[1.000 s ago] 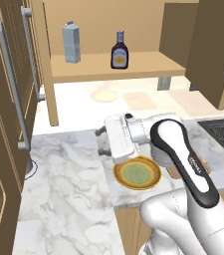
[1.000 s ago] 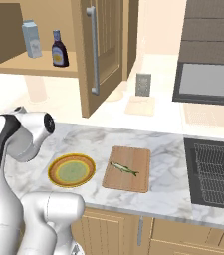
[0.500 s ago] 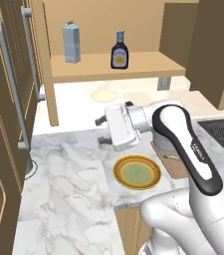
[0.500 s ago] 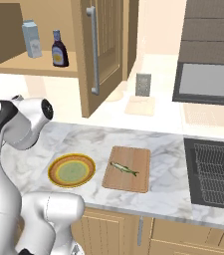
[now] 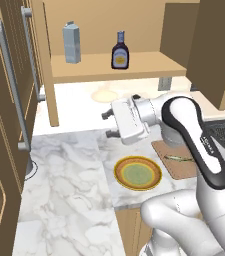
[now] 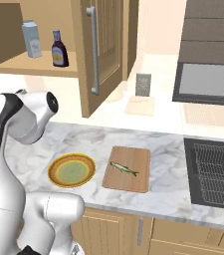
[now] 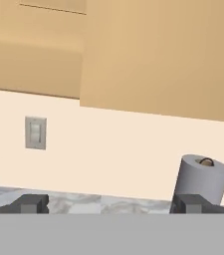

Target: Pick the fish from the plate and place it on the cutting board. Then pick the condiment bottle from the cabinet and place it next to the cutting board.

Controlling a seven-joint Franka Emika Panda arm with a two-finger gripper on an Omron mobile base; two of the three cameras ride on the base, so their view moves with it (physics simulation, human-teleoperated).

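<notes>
above and beyond the claw [image 5: 107, 125], the cabinet [image 5: 149, 62] stands with its doors swung open, which leaves its shelf free to reach, so the bottle stage looks to be the step in hand. below the claw, the marble counter [image 5: 64, 170] carries the cutting board [image 6: 127, 168], which lies off to the claw's far side, with the plate [image 5: 138, 173] closer, almost under the wrist. the plate is bare, orange-yellow at the rim and pale green in the middle. the claw hangs in mid air with its jaws spread wide and nothing between them, pointing sideways rather than down. up on the shelf, higher than the claw and well apart from it, the condiment bottle [image 5: 119, 51] stands upright: dark brown, narrow neck, dark cap, pale yellow label. a grey-blue carton [image 5: 71, 43] stands further along the same shelf. smallest, the fish [image 6: 124, 169] lies flat on the board, slender and silvery-green, so that half of the task appears done.
</notes>
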